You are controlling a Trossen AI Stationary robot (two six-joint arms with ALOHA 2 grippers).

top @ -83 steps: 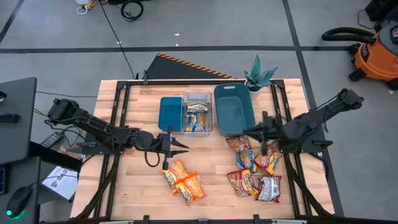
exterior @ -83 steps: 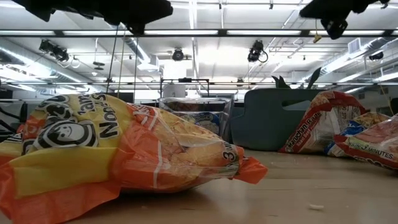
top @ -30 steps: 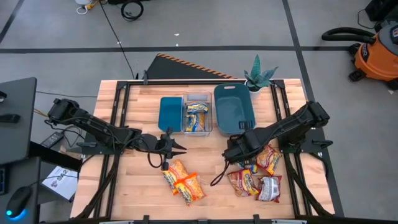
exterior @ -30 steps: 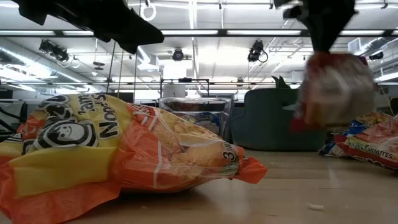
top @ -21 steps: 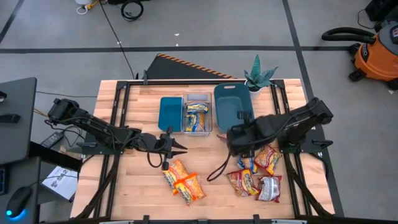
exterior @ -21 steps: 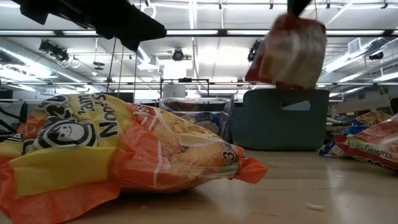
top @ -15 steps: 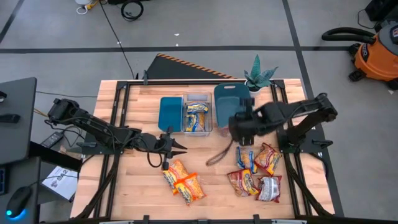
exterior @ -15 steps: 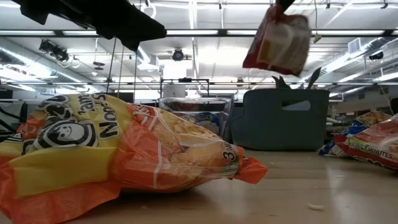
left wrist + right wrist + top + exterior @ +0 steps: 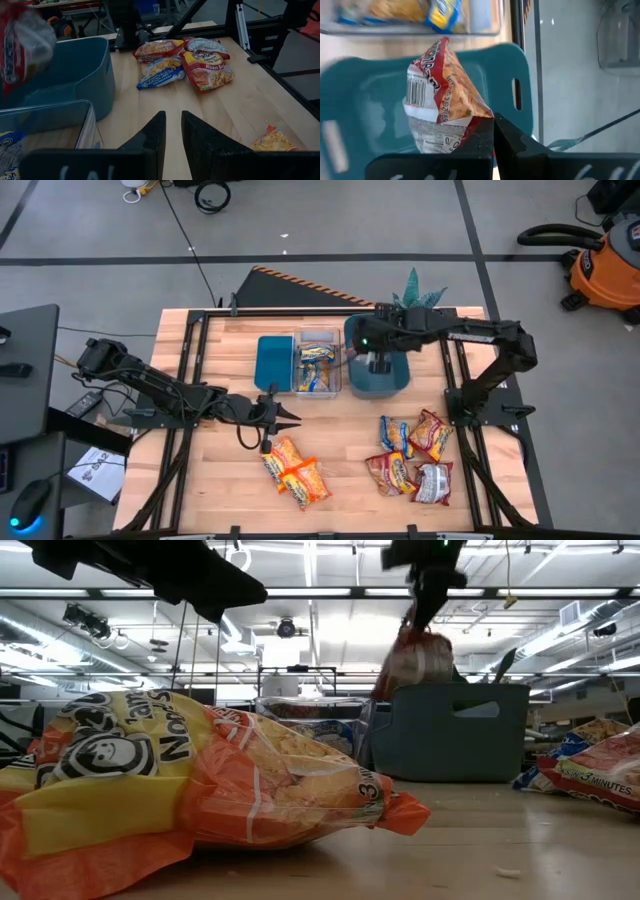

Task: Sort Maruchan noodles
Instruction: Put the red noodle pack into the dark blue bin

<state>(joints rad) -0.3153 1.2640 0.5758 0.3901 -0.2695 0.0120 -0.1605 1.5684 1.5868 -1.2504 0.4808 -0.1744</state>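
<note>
While the left gripper (image 9: 285,416) hovers over bare wood with its tapered fingers slightly parted and empty, the right gripper (image 9: 493,131) pinches the crimped edge of a red-brown packet (image 9: 442,97). This crinkly plastic packet hangs above the teal bin (image 9: 376,357), a smooth rounded tub. Other flat packets (image 9: 412,455) lie on the plank tabletop (image 9: 340,450).
</note>
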